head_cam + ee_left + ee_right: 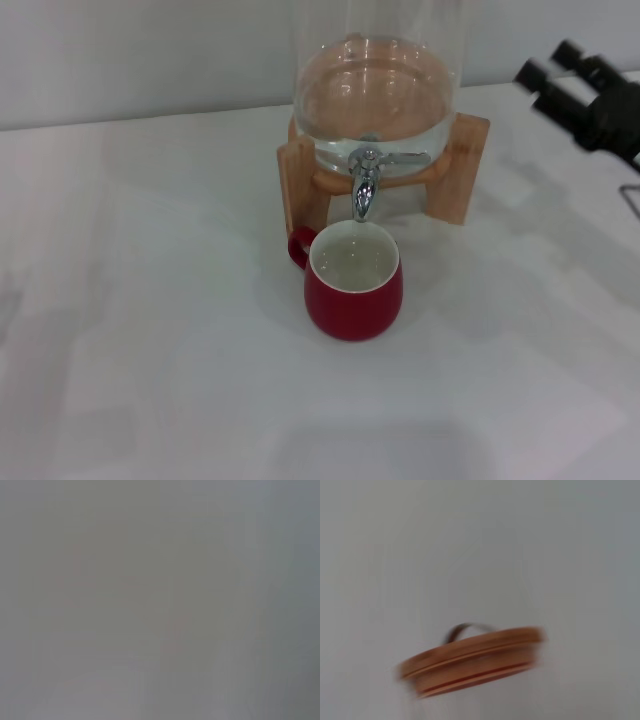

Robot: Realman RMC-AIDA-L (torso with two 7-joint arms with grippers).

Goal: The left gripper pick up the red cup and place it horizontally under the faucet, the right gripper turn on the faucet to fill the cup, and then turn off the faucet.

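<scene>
The red cup (pixel 353 279) stands upright on the white table (pixel 150 330), right under the chrome faucet (pixel 364 184) of the glass dispenser (pixel 375 95). Its cream inside holds clear water and its handle points left. My right gripper (pixel 549 70) hangs at the far right, level with the dispenser and well clear of the faucet; its two black jaws stand wide apart and hold nothing. My left gripper is out of view. The left wrist view shows only plain grey.
The dispenser rests on a wooden stand (pixel 463 165) at the back centre. Its wooden lid (pixel 472 661) with a metal handle shows in the right wrist view. A thin part of my right arm shows at the right edge.
</scene>
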